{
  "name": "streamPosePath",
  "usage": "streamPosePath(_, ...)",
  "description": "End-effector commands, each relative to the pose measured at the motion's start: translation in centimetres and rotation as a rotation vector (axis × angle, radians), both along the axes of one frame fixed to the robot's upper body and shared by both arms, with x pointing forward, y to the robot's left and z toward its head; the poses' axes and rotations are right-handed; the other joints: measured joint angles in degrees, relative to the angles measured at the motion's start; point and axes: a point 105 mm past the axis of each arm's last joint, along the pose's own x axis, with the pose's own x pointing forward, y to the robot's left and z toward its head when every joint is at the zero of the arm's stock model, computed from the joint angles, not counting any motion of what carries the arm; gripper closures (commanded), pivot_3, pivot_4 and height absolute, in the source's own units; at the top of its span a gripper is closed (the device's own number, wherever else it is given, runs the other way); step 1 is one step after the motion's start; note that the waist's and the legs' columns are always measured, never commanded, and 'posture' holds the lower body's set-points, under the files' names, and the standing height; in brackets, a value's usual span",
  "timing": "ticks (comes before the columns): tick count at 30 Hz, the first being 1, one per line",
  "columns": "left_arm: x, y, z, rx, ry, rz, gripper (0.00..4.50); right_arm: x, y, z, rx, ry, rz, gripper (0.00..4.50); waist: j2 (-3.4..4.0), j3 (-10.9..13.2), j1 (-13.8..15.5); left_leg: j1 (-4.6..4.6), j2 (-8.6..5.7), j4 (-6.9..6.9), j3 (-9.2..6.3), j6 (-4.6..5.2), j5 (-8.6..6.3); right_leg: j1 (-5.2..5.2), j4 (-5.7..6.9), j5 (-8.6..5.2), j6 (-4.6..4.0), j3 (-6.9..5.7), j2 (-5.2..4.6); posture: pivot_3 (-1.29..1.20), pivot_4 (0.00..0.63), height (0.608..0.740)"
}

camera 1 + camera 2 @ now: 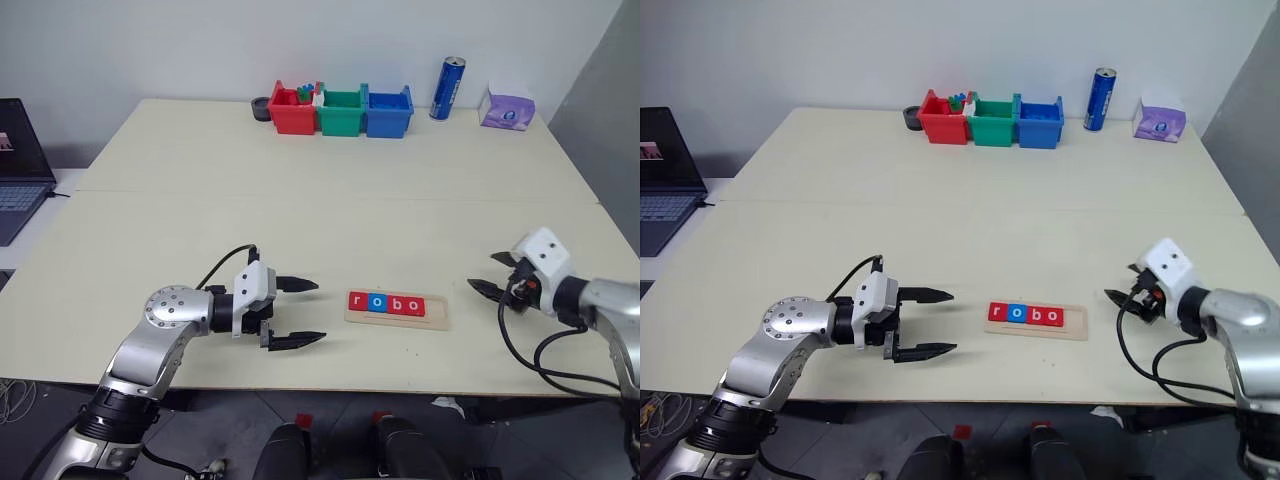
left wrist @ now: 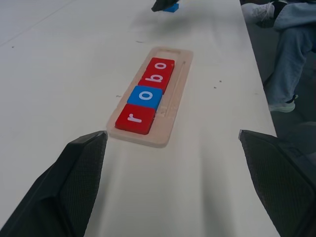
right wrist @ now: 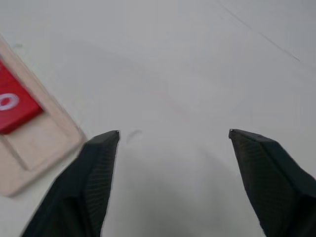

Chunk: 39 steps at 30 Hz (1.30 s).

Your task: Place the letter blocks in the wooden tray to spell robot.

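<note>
The wooden tray (image 1: 437,310) lies near the table's front edge, between my two grippers. Four letter blocks sit in it, reading r (image 1: 358,301), o (image 1: 376,302), b (image 1: 394,304), o (image 1: 411,305); they are red, blue, red, red. The tray's right end slot (image 3: 29,143) is bare. In the left wrist view a blue block (image 2: 172,7) shows beyond the tray, under a black fingertip; whether it is gripped I cannot tell. My left gripper (image 1: 320,310) stands open left of the tray, pointing at it. My right gripper (image 1: 481,272) is open right of the tray, nothing between its fingers (image 3: 98,163).
Red (image 1: 292,112), green (image 1: 342,112) and blue (image 1: 388,112) bins stand at the table's back, with a blue can (image 1: 447,88) and a purple box (image 1: 507,108) to their right. A laptop (image 1: 18,165) sits far left. A person's legs (image 2: 291,59) show beyond the table.
</note>
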Motion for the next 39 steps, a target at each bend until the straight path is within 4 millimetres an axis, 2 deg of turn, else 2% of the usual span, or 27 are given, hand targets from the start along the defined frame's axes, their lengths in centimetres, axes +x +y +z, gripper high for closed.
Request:
streamPosePath(1, 0.2, -0.3, 1.1, -0.013, -0.045, -0.029, 0.00, -0.2, -3.5, 1.5, 0.032, -0.142, -0.311, 0.01, 0.03, 0.0, -0.3, 0.06, 0.02, 0.00, 0.01, 0.00, 0.00, 0.00, 0.01, 0.00, 0.00, 0.03, 0.01, 0.00, 0.150, 0.740)
streamPosePath(5, 0.1, -0.5, 0.9, -0.012, -0.042, -0.045, 0.00, -1.4, -4.9, -1.0, 0.058, -0.116, -0.474, 0.01, 0.06, 0.0, -0.2, 0.10, -0.01, 0.01, 0.09, 0.00, 0.00, 0.03, 0.00, -0.14, 0.25, 0.09, 0.03, 0.00, 0.150, 0.740)
streamPosePath(10, 0.2, -0.4, 0.9, -0.005, -0.041, -0.055, 0.00, -1.9, -6.9, -2.9, 0.124, -0.074, -0.621, 0.01, 0.12, -0.1, -0.2, 0.10, -0.02, 0.00, 0.14, 0.00, 0.00, 0.00, -0.01, -0.13, 0.24, 0.16, 0.03, 0.00, 0.150, 0.740)
streamPosePath(14, 0.3, -0.4, 0.8, -0.004, -0.043, -0.058, 0.00, -1.7, -8.4, -3.4, 0.142, -0.074, -0.696, 0.01, 0.13, -0.1, -0.2, 0.10, -0.03, 0.00, 0.20, 0.00, 0.00, 0.01, -0.02, -0.13, 0.24, 0.13, 0.03, 0.00, 0.150, 0.740)
streamPosePath(19, 0.3, -0.4, 0.7, -0.003, -0.041, -0.061, 0.00, -0.7, -8.2, -4.6, 0.263, -0.035, -0.695, 0.01, 0.14, -0.1, -0.3, 0.11, -0.02, -0.01, 0.24, 0.00, 0.00, 0.01, -0.01, -0.12, 0.22, 0.14, 0.05, 0.00, 0.150, 0.740)
streamPosePath(23, 0.3, -0.4, 0.6, -0.002, -0.042, -0.060, 0.00, -0.2, -8.1, -5.4, 0.297, -0.005, -0.700, 0.01, 0.14, -0.1, -0.3, 0.11, -0.02, -0.01, 0.25, 0.01, 0.00, 0.02, -0.02, -0.12, 0.21, 0.15, 0.06, 0.00, 0.150, 0.740)
streamPosePath(26, 0.3, -0.2, 0.6, -0.001, -0.042, -0.054, 0.00, -0.1, -8.1, -5.8, 0.266, 0.018, -0.713, 0.63, 0.14, -0.1, -0.3, 0.12, -0.01, -0.01, 0.25, 0.01, 0.00, 0.02, -0.02, -0.12, 0.22, 0.15, 0.06, 0.00, 0.150, 0.740)
streamPosePath(29, 0.2, -0.1, 0.6, -0.003, -0.043, -0.050, 0.00, -0.2, -8.0, -5.7, 0.231, 0.019, -0.714, 1.61, 0.10, -0.1, -0.3, 0.12, -0.01, -0.01, 0.24, 0.01, 0.00, 0.04, -0.03, -0.12, 0.23, 0.15, 0.06, 0.00, 0.150, 0.740)
streamPosePath(33, 0.1, 0.0, 0.7, -0.017, -0.039, -0.043, 0.00, -0.7, -6.6, -4.9, 0.216, 0.002, -0.659, 3.04, 0.09, -0.2, -0.1, 0.11, -0.01, -0.01, 0.21, 0.01, 0.00, 0.05, -0.04, -0.12, 0.23, 0.15, 0.05, 0.00, 0.150, 0.740)
streamPosePath(36, 0.1, 0.4, 0.9, -0.031, -0.034, -0.031, 0.00, -1.2, -3.4, -3.9, 0.242, 0.001, -0.536, 3.04, 0.10, -0.2, -0.1, 0.06, 0.01, -0.05, 0.11, 0.01, 0.00, 0.04, -0.07, -0.13, 0.23, 0.15, 0.05, 0.00, 0.150, 0.740)
streamPosePath(39, 0.3, 1.6, 0.2, 0.002, -0.034, -0.010, 0.00, -2.2, 0.1, -3.4, 0.270, 0.027, -0.432, 3.04, 0.11, -0.2, -0.3, 0.05, 0.07, -0.08, 0.05, 0.01, 0.00, 0.02, -0.06, -0.15, 0.23, 0.15, 0.06, 0.00, 0.150, 0.740)
